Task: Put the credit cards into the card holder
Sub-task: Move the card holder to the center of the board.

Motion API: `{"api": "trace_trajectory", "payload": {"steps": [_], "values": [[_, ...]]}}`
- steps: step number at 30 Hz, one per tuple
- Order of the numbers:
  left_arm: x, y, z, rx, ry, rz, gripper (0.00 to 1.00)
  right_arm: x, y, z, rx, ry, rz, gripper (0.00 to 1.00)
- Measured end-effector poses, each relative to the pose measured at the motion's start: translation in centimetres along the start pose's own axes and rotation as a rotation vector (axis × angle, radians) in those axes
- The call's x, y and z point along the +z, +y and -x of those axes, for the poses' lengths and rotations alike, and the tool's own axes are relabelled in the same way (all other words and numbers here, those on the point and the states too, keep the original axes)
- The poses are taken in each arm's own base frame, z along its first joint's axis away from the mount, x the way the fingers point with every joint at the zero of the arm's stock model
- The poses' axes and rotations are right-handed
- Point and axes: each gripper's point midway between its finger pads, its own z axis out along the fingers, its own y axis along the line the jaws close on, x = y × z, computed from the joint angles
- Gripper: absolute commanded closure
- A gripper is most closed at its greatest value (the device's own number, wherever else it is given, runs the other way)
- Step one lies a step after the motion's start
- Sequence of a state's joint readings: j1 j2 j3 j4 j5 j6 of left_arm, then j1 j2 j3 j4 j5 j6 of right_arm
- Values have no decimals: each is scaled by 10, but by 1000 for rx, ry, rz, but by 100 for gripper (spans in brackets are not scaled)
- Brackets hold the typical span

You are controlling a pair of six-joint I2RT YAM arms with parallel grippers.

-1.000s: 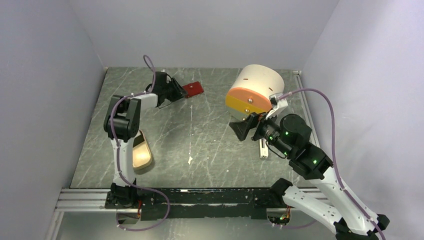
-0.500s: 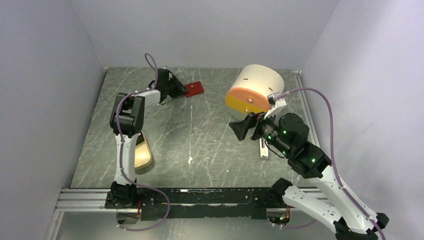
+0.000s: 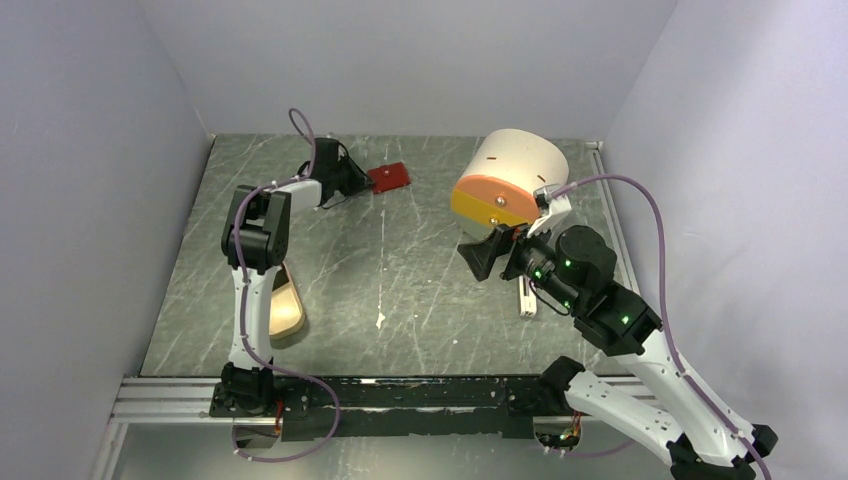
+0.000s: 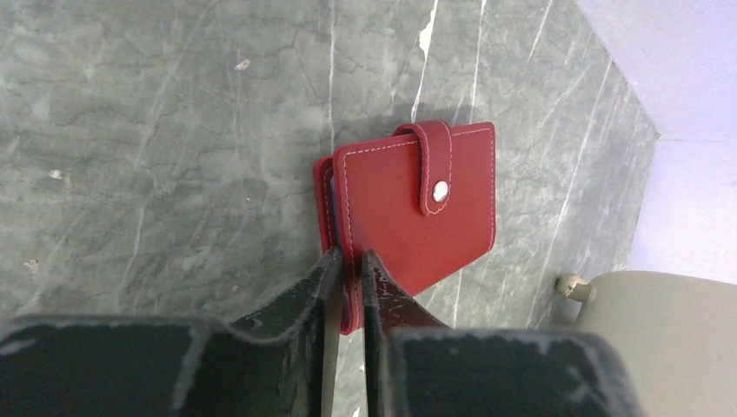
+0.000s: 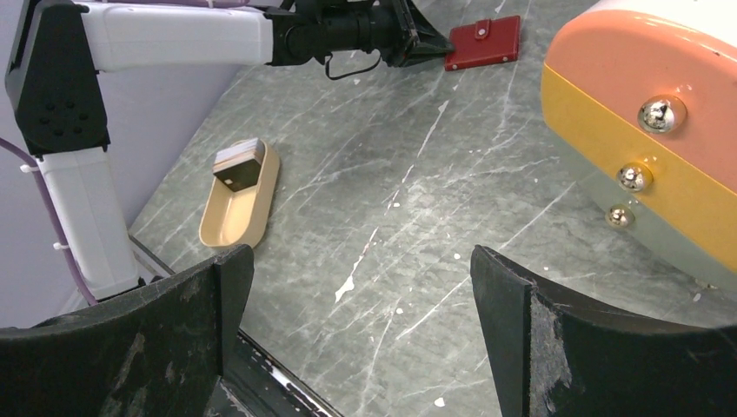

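Note:
The card holder (image 4: 417, 208) is a red wallet with its snap tab fastened, lying at the back of the table (image 3: 388, 177). My left gripper (image 4: 350, 256) has its two fingers pinched on the wallet's near stitched edge, one on each side of the cover. The credit cards (image 5: 239, 156) lie in a small stack at the far end of a beige oval tray (image 5: 230, 217), beside the left arm. My right gripper (image 5: 361, 261) hangs wide open and empty above the middle of the table, right of centre in the top view (image 3: 480, 255).
A big cream-and-orange cylinder (image 3: 510, 180) lies on its side just behind the right gripper. A small white object (image 3: 525, 298) lies under the right arm. Walls close the table on the left, back and right. The beige tray (image 3: 285, 315) is partly hidden by the left arm.
My left gripper reached forward to the wallet's edge and its jaws narrowed onto it. The right arm stayed in place, still open.

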State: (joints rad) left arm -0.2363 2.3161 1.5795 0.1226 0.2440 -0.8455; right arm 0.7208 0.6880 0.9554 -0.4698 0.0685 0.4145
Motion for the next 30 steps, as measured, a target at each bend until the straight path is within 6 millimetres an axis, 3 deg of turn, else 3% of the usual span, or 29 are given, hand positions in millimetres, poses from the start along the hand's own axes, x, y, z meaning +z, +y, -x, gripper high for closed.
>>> {"api": "trace_trajectory", "payload": {"steps": [11,16,23,30], "values": [[1,3,-2,-9,4,7,91,0,-2,1,0,-4,-11,0],[-8,6,-9,-6,16,18,91,-1,-2,2,1,-10,-13,0],[-39,16,-32,2,66,46,91,-2,-4,2,1,-11,-19,0],[-88,22,-79,37,172,62,91,-3,-8,-5,-1,1,-32,0]]}}
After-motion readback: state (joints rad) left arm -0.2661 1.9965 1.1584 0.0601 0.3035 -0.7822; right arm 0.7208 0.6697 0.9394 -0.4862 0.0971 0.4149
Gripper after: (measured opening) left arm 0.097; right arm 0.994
